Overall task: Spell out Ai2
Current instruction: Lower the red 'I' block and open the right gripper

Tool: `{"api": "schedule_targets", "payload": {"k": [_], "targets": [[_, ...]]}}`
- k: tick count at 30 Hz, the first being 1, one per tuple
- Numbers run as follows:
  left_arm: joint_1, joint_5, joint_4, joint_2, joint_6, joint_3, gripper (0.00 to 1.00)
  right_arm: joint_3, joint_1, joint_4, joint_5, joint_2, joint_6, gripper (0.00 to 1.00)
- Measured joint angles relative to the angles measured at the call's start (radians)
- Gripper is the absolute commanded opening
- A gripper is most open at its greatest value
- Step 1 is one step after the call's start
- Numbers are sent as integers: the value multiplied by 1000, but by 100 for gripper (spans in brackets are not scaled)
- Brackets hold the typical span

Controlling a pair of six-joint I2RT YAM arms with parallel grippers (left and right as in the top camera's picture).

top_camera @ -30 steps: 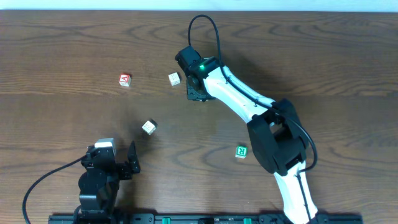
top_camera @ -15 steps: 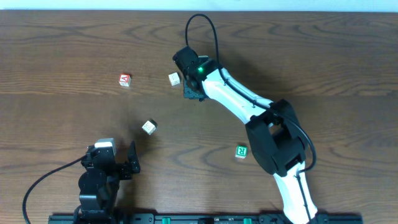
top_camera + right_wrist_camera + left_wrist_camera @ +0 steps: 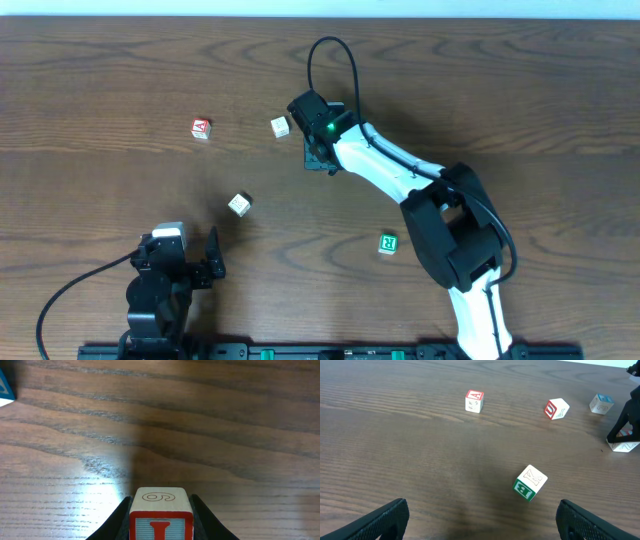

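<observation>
My right gripper (image 3: pixel 320 153) is shut on the I block (image 3: pixel 161 519), which has a red I on a striped face and a 6 or 9 on top. It is at table level in the back middle and also shows in the left wrist view (image 3: pixel 623 446). The red A block (image 3: pixel 201 128) lies at the back left, and the left wrist view (image 3: pixel 474 401) shows it too. A white block (image 3: pixel 280 127) lies just left of my right gripper. My left gripper (image 3: pixel 482 527) is open and empty at the front left (image 3: pixel 208 262). The green block at the front right shows a 2.
A block with K on top and a green B side (image 3: pixel 530 482) (image 3: pixel 239 204) lies in front of my left gripper. A green block (image 3: pixel 388 243) lies at the front right. A red U block (image 3: pixel 556 409) and a blue-faced block (image 3: pixel 601 403) sit near the right gripper.
My right gripper has shifted slightly right and toward the front with the I block in it. The left arm and the loose blocks have not moved.
</observation>
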Motion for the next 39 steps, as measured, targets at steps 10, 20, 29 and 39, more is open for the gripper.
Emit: {"api": "schedule_targets", "payload": {"k": [10,20,29,39], "targets": [[0,0,0,0,0,0,95,-2,-3,10,0,0,21,2],[0,0,0,0,0,0,95,-3,-6,9,1,0,51,1],[0,0,0,0,0,0,95,-3,-6,4,0,0,52,8],[0,0,0,0,0,0,95,-3,-6,-10,0,-2,52,27]]}}
